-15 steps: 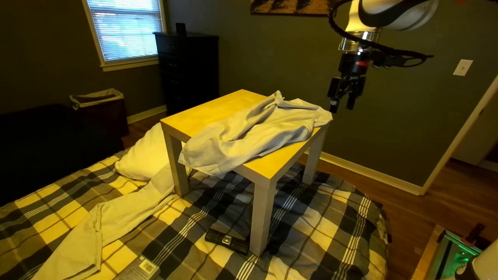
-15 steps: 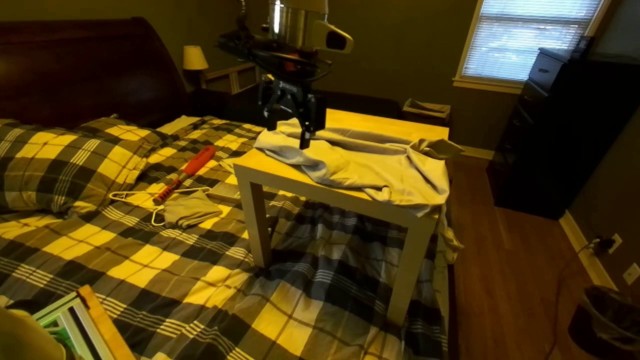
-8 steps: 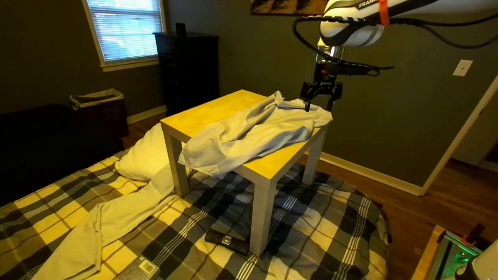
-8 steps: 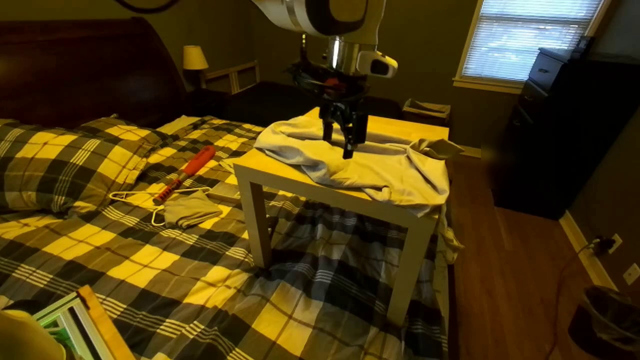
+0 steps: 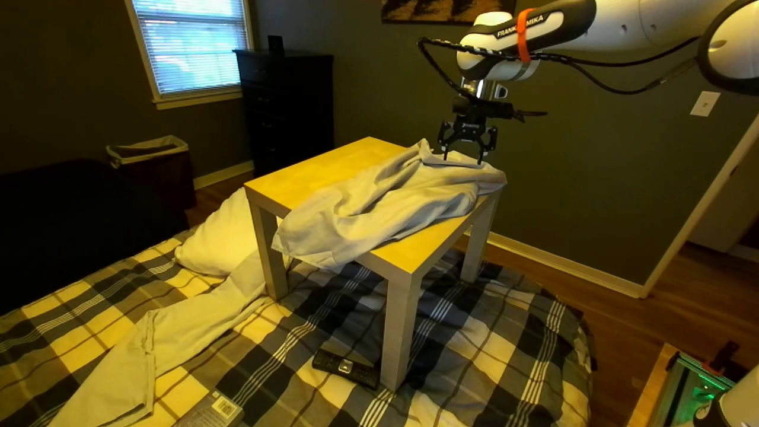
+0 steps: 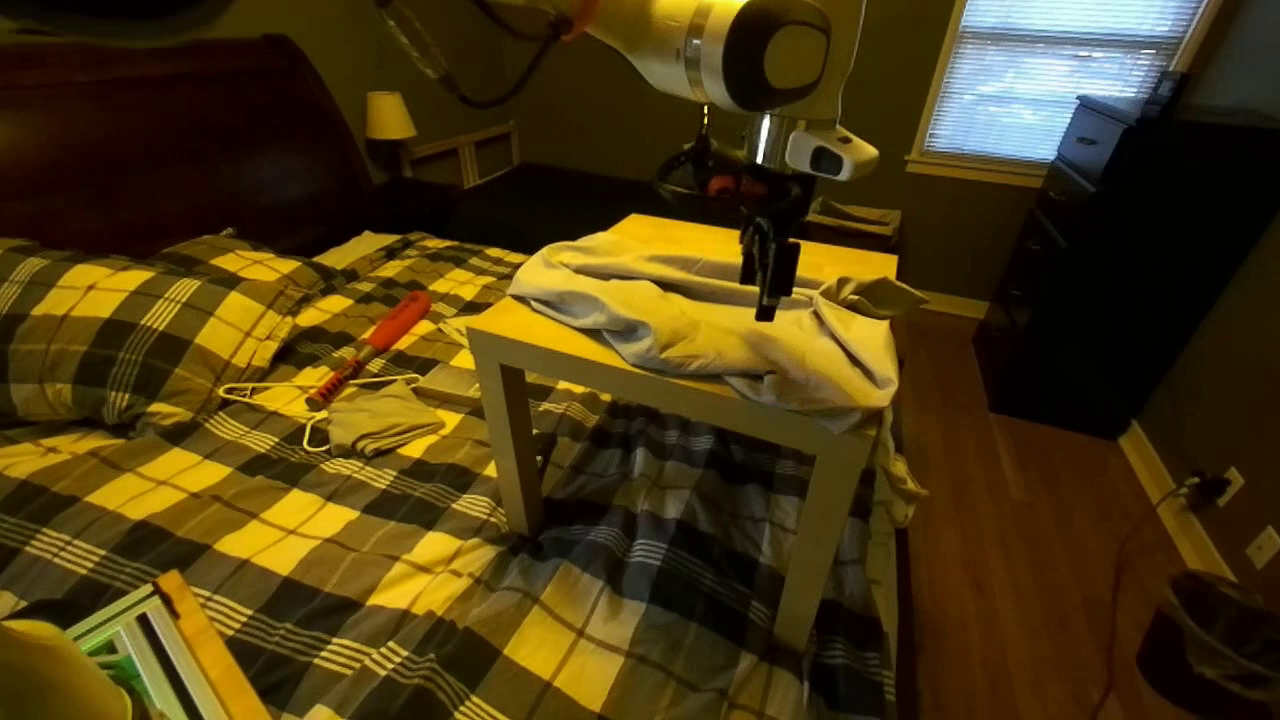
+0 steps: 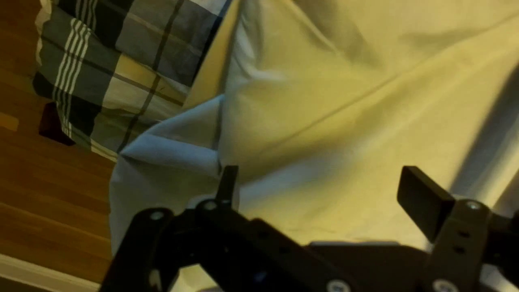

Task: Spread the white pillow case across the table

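Jaws apart over rumpled pillow case [image 5: 388, 204] on table [image 5: 323, 169].

Remote [image 5: 345, 367] and hanger [image 6: 275, 384] are lying on plaid bedding [image 6: 330, 570]

In an exterior view, a red tool [image 6: 398, 318] is lying across the hanger beside a cloth [image 6: 382, 420], a lamp [image 6: 390, 115] is standing near the headboard [image 6: 160, 150], and a bin [image 6: 1168, 655] is standing on the floor [image 6: 1010, 560]. A pillow [image 5: 216, 237] is resting on the bedding. In both exterior views, a window [image 5: 190, 47] is glowing near a dresser [image 5: 287, 110], with a hamper [image 5: 157, 175] standing nearby.
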